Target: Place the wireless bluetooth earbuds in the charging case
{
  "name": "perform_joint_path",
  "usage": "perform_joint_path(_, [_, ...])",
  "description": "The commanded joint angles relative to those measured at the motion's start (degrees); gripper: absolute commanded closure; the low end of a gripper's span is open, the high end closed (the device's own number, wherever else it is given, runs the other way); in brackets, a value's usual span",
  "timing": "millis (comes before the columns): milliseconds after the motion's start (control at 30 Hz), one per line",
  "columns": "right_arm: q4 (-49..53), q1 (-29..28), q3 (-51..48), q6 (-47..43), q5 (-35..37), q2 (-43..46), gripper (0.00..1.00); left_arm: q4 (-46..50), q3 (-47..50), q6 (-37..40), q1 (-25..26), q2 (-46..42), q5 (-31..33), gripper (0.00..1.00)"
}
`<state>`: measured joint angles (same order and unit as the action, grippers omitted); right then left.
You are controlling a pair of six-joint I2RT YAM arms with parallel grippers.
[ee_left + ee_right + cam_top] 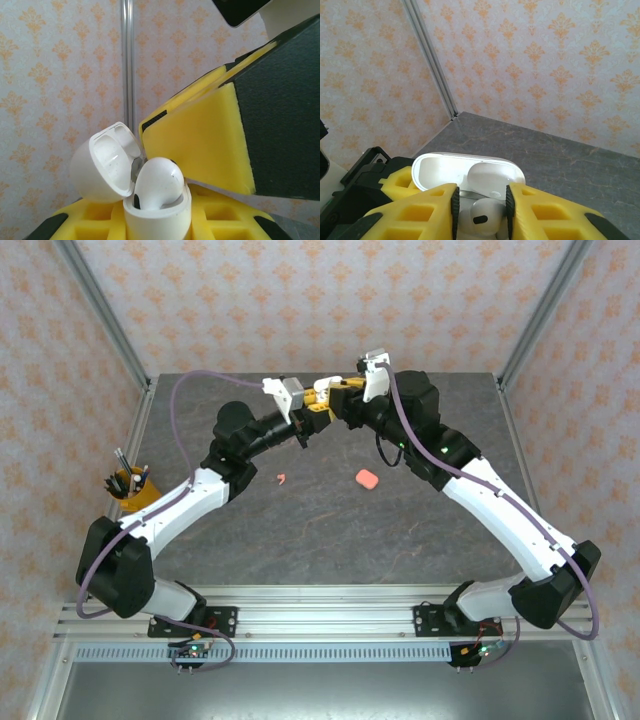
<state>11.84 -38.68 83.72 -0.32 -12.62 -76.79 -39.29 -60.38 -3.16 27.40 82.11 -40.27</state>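
1. High over the far side of the table (pixel 300 530), the left gripper (pixel 306 424) is clamped on the white charging case (pixel 159 220). Its lid (pixel 102 165) hangs open on the side away from the right gripper (pixel 481 200).
2. The right gripper's fingers stand slightly apart either side of the white earbud (pixel 482 216); I cannot tell whether they pinch it.
3. The earbud sits head-up directly between them, its stem hidden down in the well. The right arm probably only needs to release and back straight off.

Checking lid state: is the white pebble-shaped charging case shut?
No, the lid of the white charging case stands open, a white plastic earbud seated inside.
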Motion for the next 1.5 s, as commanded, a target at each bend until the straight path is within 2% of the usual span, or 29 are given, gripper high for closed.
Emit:
perform_joint_path(0, [0.91, -0.44, 0.39, -0.4, -2.12, -0.2, 0.66, -3.38, -2.16, -0.33, 0.37, 0.91, -0.07, 1.0])
perform_joint_path(767, [1.66, -0.37, 1.12, -0.48, 5.42, 3.02, 0.5, -4.04, -0.99, -0.44, 0.37, 0.87, 0.28, 1.0])
perform_joint_path(1033, [0.43, -0.35, 2.91, 4.05, 6.12, 4.61, 0.48, -4.13, 0.76, 0.08, 0.41, 1.05, 0.28, 1.0])
perform_joint_path(1133, [5.09, -0.13, 7.4, 5.81, 7.69, 2.24, 0.48, -3.75, 1.64, 0.5, 0.37, 0.87, 0.19, 1.0])
perform_joint_path(1267, [16.69, 1.37, 17.22, 8.76, 8.44, -4.22, 0.48, -2.97, 3.03, 1.47, 0.37, 0.44, -0.36, 1.0])
perform_joint_path(1467, [32.28, 6.27, 30.93, 12.29, 3.98, -15.61, 0.51, -1.57, 5.62, 3.79, 0.36, -0.69, -2.06, 1.0])
